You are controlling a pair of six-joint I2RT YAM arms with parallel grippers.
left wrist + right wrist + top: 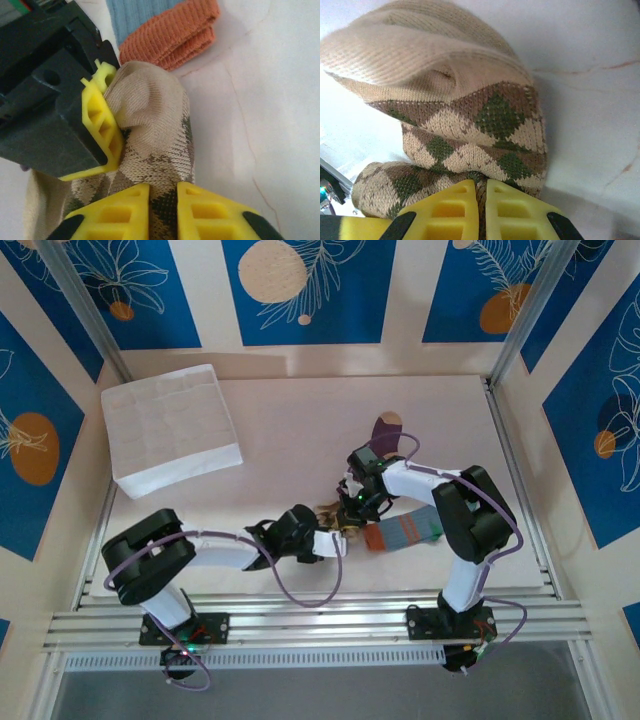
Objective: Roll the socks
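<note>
Gripping the diamond sock (485, 120), left hand (163, 202) facing right hand (481, 202).

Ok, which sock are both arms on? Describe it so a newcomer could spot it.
On the table, look near the front centre. There the left pincer and right pincer meet, both shut on the brown-tan sock. It alone has green-and-brown diamonds; the blue-grey sock beside it has an orange cuff, and the purple sock lies farther back.
</note>
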